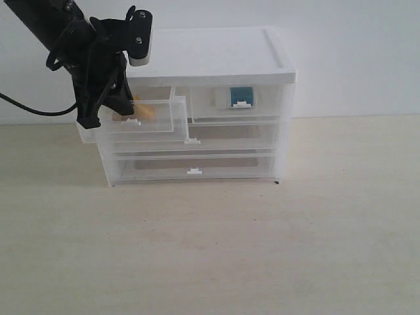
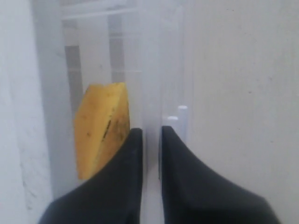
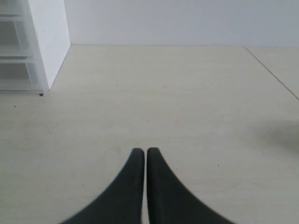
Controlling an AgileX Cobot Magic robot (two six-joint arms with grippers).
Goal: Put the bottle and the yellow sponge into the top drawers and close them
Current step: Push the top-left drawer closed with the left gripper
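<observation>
The left top drawer (image 1: pixel 161 117) stands pulled out, with the yellow sponge (image 1: pixel 146 111) inside it. My left gripper (image 1: pixel 126 108) comes down over that drawer's front. In the left wrist view the gripper (image 2: pixel 150 130) is shut on the translucent front wall (image 2: pixel 152 88). The sponge (image 2: pixel 100 128) lies on one side of the wall and the white tab handle (image 2: pixel 180 116) on the other. The right top drawer (image 1: pixel 266 105) is closed, and the bottle (image 1: pixel 240 96) shows through it by its teal label. My right gripper (image 3: pixel 142 150) is shut on nothing, well above the table, and is out of the exterior view.
The white drawer cabinet (image 1: pixel 216 56) stands at the back of the pale table (image 1: pixel 216 249). Below the top drawers are two full-width drawers (image 1: pixel 194 172); both are closed. A black cable (image 1: pixel 33 109) hangs behind the left arm. The cabinet's corner (image 3: pixel 46 42) shows in the right wrist view.
</observation>
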